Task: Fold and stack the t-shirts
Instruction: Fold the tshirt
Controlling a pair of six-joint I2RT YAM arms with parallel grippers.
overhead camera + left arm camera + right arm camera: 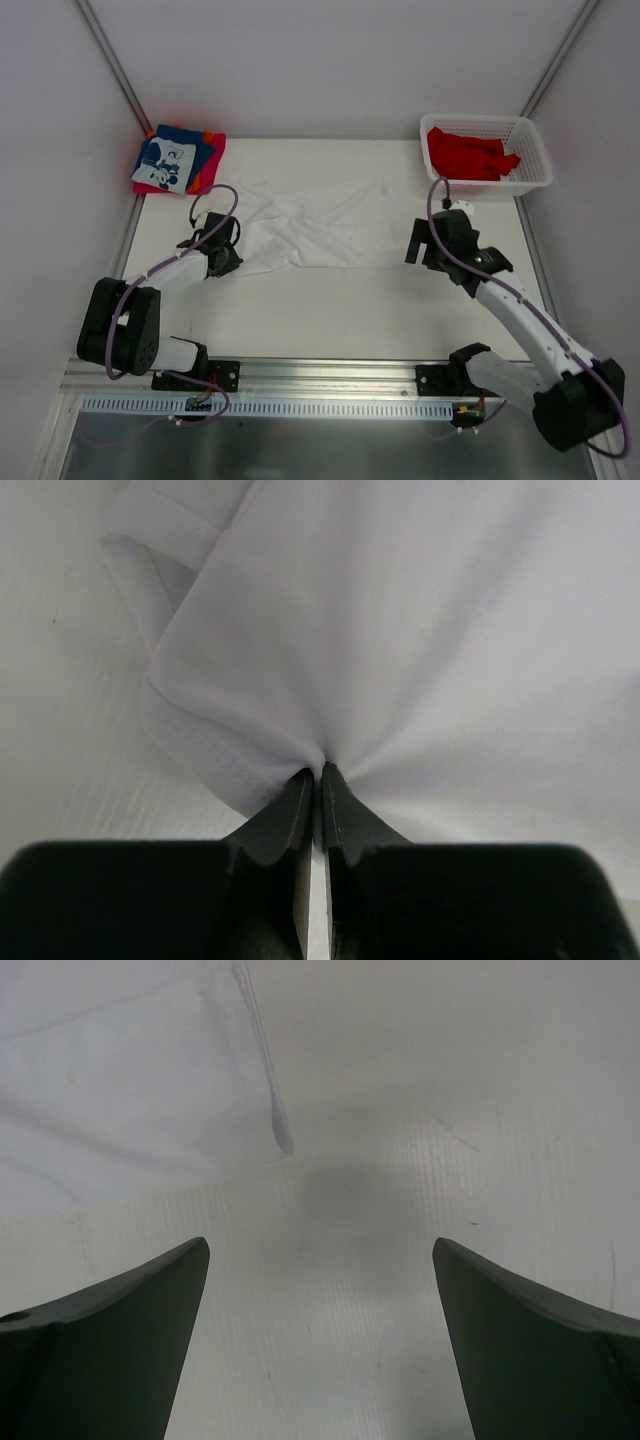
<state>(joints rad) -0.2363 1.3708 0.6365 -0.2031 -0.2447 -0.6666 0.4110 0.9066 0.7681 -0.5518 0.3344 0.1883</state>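
White cloth is pinched between the left fingers [295, 815], which are closed tight on a fold at the left end of the white t-shirt [330, 225]; the fabric puckers out from the grip. The left arm [170, 268] lies low and stretched forward over the tabletop [330, 310], its wrist turned towards the shirt. The shirt lies spread and rumpled across the middle of the tabletop. The right fingers [120, 1325] stand wide apart and hold nothing. Bare tabletop shows between them, and an edge of the shirt lies just ahead to their left. The right arm [520, 310] reaches forward and inward, its wrist at the shirt's right end. In the far left corner sits a folded stack [178, 160], blue with a white print on top, red and orange beneath. In the far right corner a white lattice basket [538, 155] holds red shirts [468, 155].
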